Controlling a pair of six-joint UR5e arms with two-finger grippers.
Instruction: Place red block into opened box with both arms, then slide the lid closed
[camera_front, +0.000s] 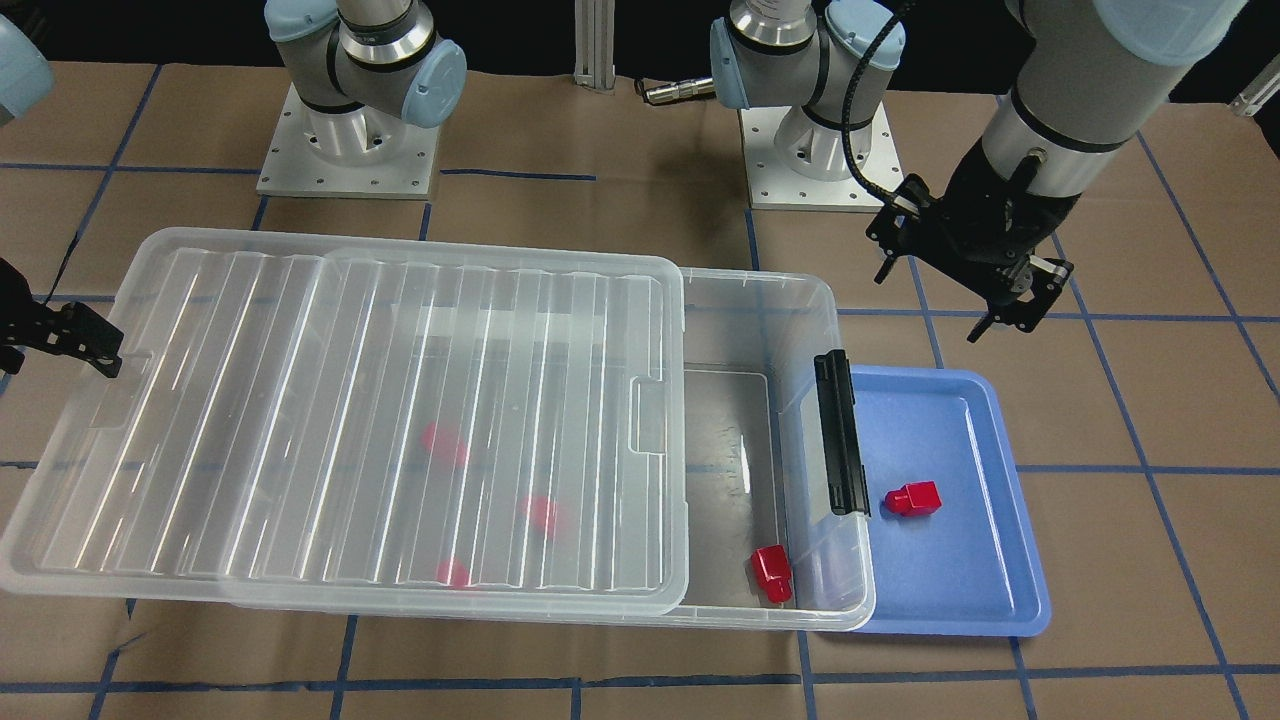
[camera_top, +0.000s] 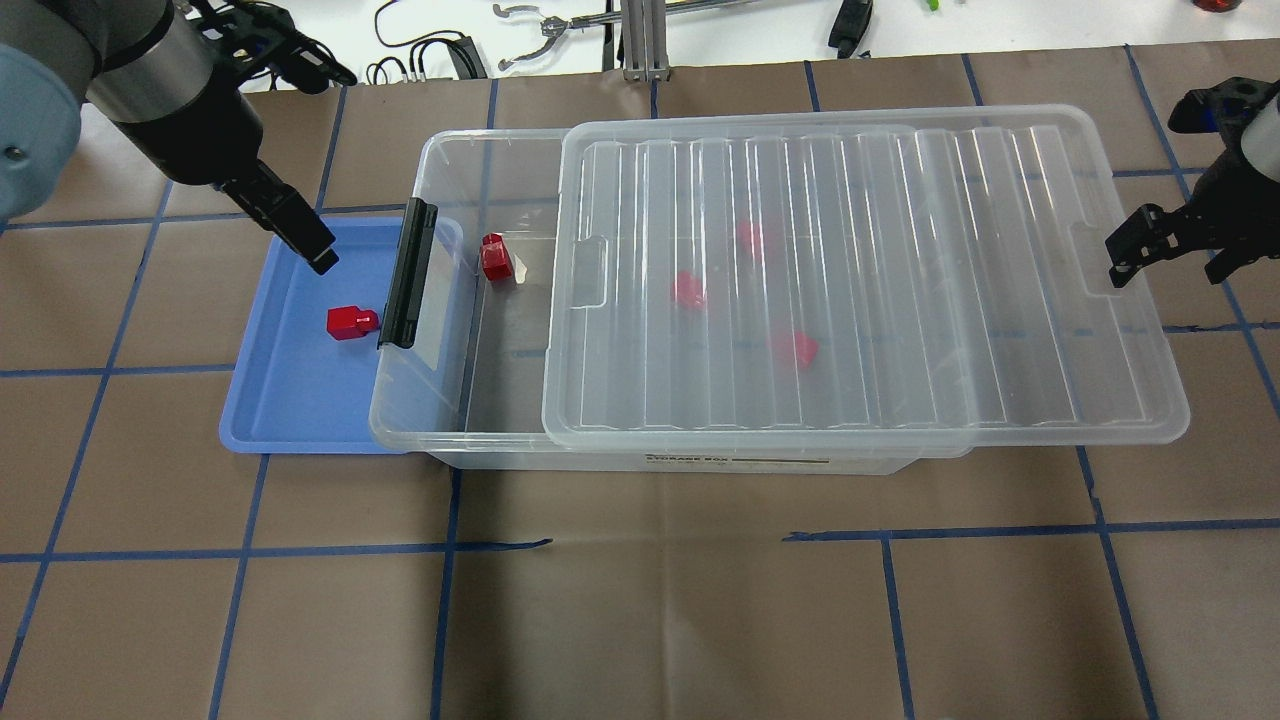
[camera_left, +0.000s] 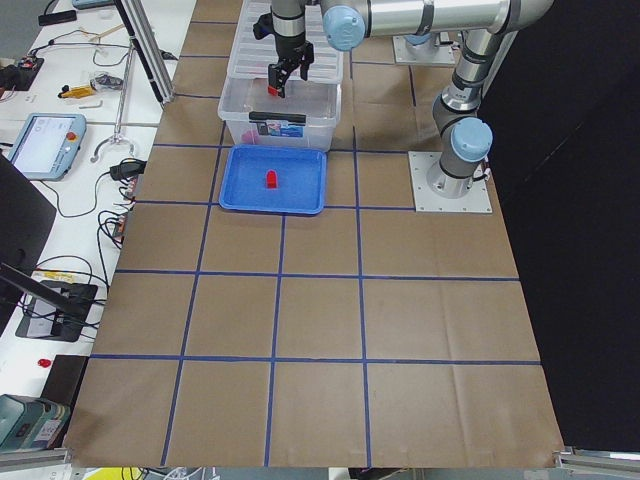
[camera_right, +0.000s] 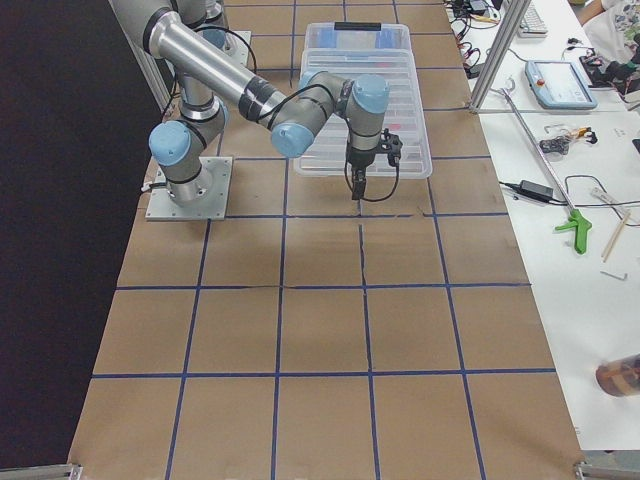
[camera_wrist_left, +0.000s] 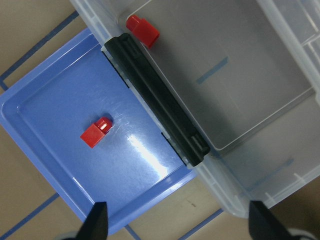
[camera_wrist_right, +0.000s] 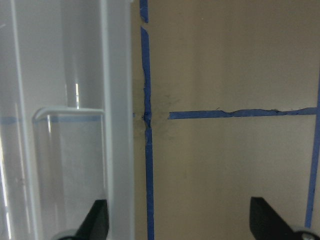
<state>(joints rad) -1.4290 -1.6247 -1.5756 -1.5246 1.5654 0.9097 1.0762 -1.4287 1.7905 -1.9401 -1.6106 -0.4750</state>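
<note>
— Left hand (camera_wrist_left: 179, 222) gapes, empty, over the blue tray (camera_wrist_left: 50, 150); red block (camera_wrist_left: 96, 132) lies there, beside the box (camera_wrist_left: 227, 177) and its clip bar (camera_wrist_left: 155, 100).
— Light, stiff, slick, I'd guess: pinch its square body. Right hand (camera_wrist_right: 180, 222), spread and empty, hangs off the lid (camera_wrist_right: 70, 150) at its end.

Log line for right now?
left end effector: open, above blue tray edge | right end effector: open, at lid end | box: partly uncovered | red block: on tray
</note>
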